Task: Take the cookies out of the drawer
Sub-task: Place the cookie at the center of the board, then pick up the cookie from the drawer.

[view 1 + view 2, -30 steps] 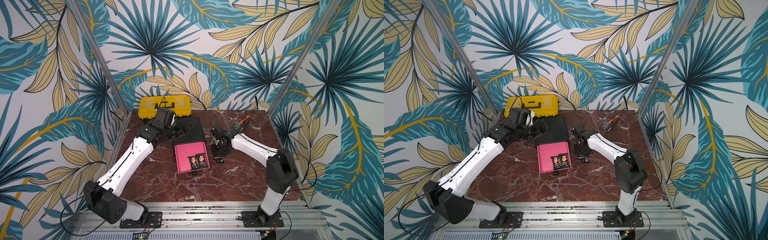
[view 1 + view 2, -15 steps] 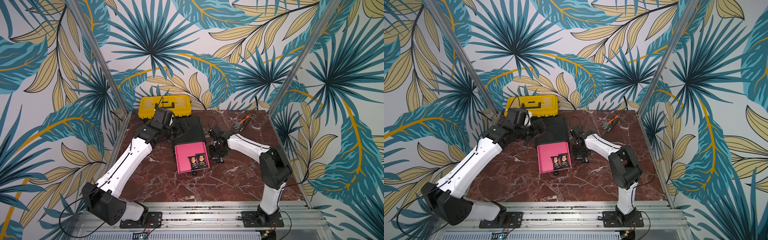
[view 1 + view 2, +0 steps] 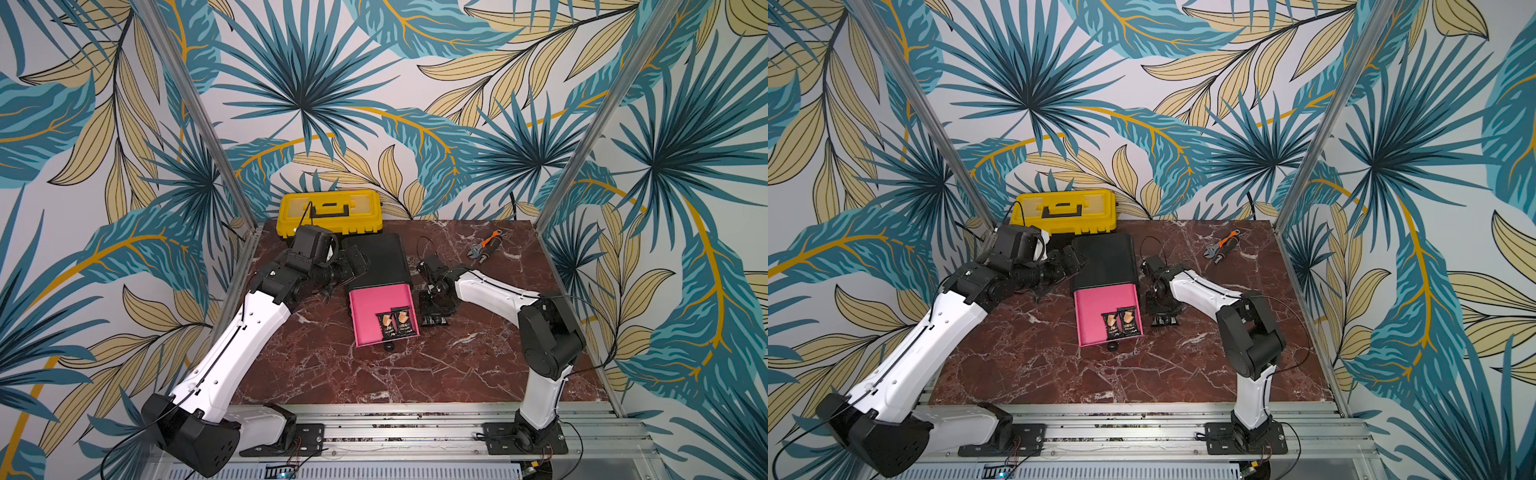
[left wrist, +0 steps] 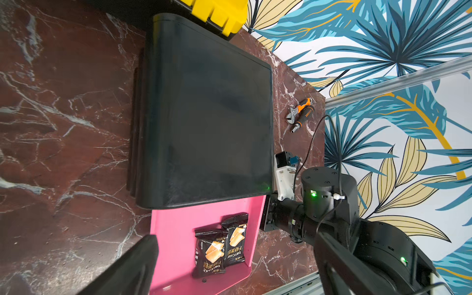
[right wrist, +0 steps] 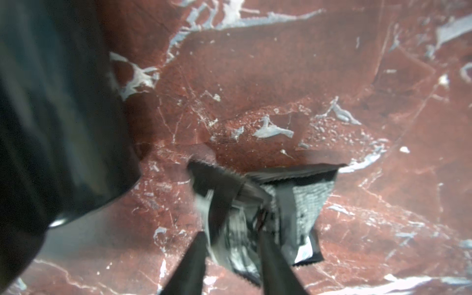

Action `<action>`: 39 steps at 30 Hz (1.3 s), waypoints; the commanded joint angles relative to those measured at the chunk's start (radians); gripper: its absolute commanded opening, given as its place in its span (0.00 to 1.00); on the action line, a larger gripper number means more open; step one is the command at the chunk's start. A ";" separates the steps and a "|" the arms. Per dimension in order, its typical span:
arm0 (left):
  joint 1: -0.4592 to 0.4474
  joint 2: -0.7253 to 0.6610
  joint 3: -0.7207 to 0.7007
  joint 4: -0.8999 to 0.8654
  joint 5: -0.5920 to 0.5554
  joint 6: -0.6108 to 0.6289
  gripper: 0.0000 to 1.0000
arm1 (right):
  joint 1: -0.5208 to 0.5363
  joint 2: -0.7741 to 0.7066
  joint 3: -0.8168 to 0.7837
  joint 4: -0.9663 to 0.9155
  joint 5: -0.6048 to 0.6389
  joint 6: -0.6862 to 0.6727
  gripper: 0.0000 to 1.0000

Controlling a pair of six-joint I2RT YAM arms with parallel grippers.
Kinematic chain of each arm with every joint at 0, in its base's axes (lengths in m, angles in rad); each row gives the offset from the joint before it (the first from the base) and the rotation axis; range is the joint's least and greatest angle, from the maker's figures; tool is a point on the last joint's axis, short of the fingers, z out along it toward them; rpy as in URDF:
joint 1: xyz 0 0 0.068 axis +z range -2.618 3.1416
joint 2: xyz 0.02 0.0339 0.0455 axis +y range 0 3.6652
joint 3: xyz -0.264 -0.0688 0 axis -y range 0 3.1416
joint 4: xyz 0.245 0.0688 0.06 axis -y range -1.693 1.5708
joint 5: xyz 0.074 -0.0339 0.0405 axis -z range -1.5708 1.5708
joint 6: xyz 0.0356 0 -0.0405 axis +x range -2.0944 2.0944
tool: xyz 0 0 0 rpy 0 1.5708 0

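Red marble tabletop (image 3: 332,374) beside the pink drawer (image 3: 365,307). The right gripper (image 5: 232,265) jaws have just parted, freeing a black cookie packet (image 5: 301,201) that lies between and just ahead of them. Two cookies (image 3: 394,325) remain in the drawer. The left gripper (image 3: 355,259) gapes, empty.

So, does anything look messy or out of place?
Slightly: on the table beside the pink drawer, black cookie packets lie in an overlapping heap, while two packets in the drawer sit neatly side by side.
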 commanded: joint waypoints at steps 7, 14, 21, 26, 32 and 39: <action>0.085 -0.084 -0.058 -0.036 0.045 0.035 1.00 | 0.002 -0.187 0.028 -0.086 0.035 0.036 0.59; 0.105 -0.103 -0.137 0.035 0.117 0.022 1.00 | 0.032 -0.366 0.028 -0.154 0.089 0.099 0.66; 0.108 -0.075 -0.208 0.181 0.222 -0.057 1.00 | 0.144 -0.488 0.058 -0.177 0.103 0.188 0.66; 0.107 -0.037 -0.220 0.205 0.285 -0.074 1.00 | 0.302 -0.464 0.102 -0.179 0.125 0.244 0.65; 0.110 -0.010 -0.184 0.102 0.270 0.005 1.00 | 0.404 -0.351 0.117 -0.154 0.131 0.266 0.65; 0.146 -0.040 -0.221 0.093 0.251 0.024 1.00 | 0.425 -0.199 0.175 -0.155 0.171 0.174 0.66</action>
